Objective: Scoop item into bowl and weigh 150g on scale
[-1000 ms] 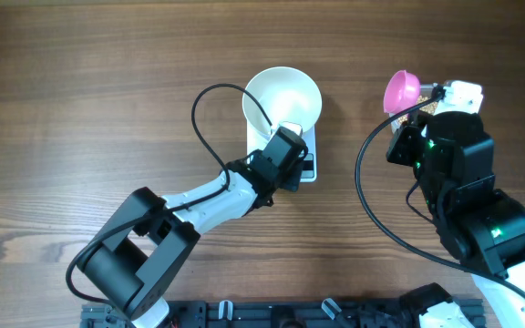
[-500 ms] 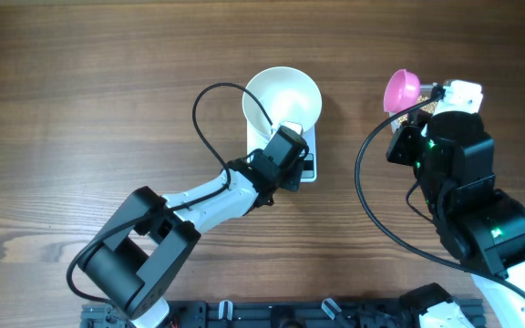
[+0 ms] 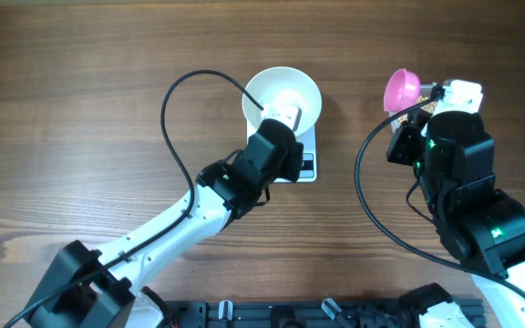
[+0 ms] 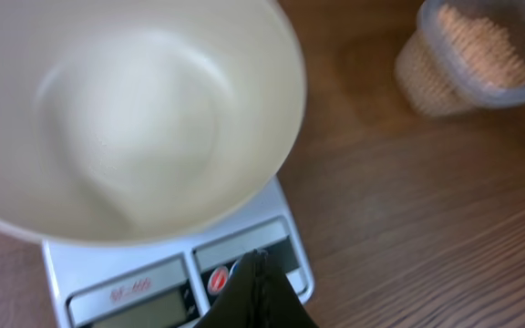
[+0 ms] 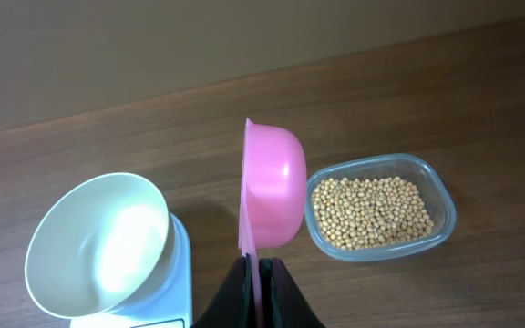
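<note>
The white bowl [image 3: 283, 98] stands empty on the white scale [image 3: 308, 146]. My left gripper [image 3: 293, 164] is shut and holds nothing. Its tip [image 4: 260, 260] hangs well above the scale and in front of the bowl [image 4: 135, 118]. My right gripper [image 5: 255, 264] is shut on the handle of an empty pink scoop [image 5: 272, 187], which is turned on edge above the table between the bowl [image 5: 98, 241] and the beans [image 5: 372, 211]. From overhead, the scoop [image 3: 401, 89] shows at the right, with the right gripper [image 3: 429, 94] beside it.
The beans lie in a clear plastic tub [image 5: 445, 219] to the right of the scale [image 5: 180, 273]. The tub [image 4: 518, 87] shows at the far right in the left wrist view. From overhead my right arm [image 3: 463, 182] covers most of it. Black cables loop over the wooden table [image 3: 80, 109].
My left arm has stretched out, and its wrist has moved a little toward the bowl. The right arm and the scoop have not moved.
</note>
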